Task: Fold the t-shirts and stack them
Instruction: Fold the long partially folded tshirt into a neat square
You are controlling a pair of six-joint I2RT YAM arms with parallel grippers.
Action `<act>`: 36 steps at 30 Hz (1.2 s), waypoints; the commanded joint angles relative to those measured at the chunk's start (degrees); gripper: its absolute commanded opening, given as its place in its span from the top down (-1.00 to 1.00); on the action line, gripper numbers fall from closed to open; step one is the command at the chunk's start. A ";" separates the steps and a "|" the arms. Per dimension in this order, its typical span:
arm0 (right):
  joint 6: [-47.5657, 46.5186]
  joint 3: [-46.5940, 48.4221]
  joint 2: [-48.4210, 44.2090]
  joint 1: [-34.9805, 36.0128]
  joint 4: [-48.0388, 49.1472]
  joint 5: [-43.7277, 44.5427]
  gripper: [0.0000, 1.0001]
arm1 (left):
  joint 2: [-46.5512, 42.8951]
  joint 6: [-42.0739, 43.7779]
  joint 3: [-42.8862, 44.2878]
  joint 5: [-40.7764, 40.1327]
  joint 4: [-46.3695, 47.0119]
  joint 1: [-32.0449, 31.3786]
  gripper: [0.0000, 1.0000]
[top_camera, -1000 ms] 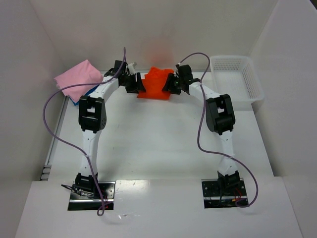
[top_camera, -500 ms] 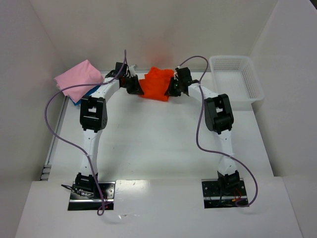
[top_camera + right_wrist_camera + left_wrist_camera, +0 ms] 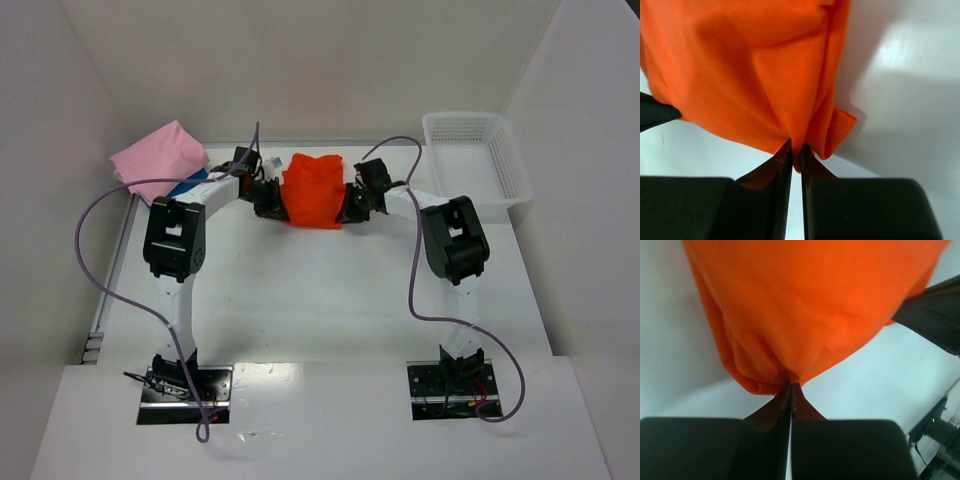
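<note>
The counter (image 3: 320,290) fills the middle of the top view, with the two arm bases (image 3: 183,380) at its lower edge. At upper centre, towards the counter's far edge, is the central t-shirt (image 3: 312,190). The left claw (image 3: 268,196) is against its left side and the right claw (image 3: 350,203) against its right side. At upper left, the second t-shirt (image 3: 158,160) lies on the third t-shirt (image 3: 192,177), which shows only at the pile's lower right edge, just beside the left arm. The basket (image 3: 478,122) stands at upper right, well apart from the central t-shirt. In each wrist view, the cloth (image 3: 805,305) (image 3: 740,65) fills the upper frame. Its lower edge is caught between the claw tips (image 3: 790,390) (image 3: 796,152) at lower centre.
</note>
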 commanded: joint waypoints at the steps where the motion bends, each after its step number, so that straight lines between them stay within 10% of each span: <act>1: -0.52 -4.62 -7.88 1.68 0.05 0.24 0.71 | -8.02 2.05 -4.69 0.97 0.15 -1.56 1.00; 18: 2.82 -30.99 -32.94 6.77 -3.02 2.53 0.54 | -34.83 -3.04 -34.84 -0.18 -5.73 -7.27 0.93; 22: 2.82 -33.10 -36.19 6.77 -4.34 2.43 0.29 | -39.05 -3.66 -37.65 -1.58 -7.76 -7.80 0.53; 28: 0.10 -29.60 -38.66 6.77 -4.35 6.83 -0.26 | -41.34 -3.66 -31.61 -5.80 -9.25 -7.19 -0.77; 36: -2.98 -25.38 -33.32 6.77 4.18 4.37 -0.85 | -37.14 -5.59 -29.75 -12.66 -3.64 -5.43 -0.93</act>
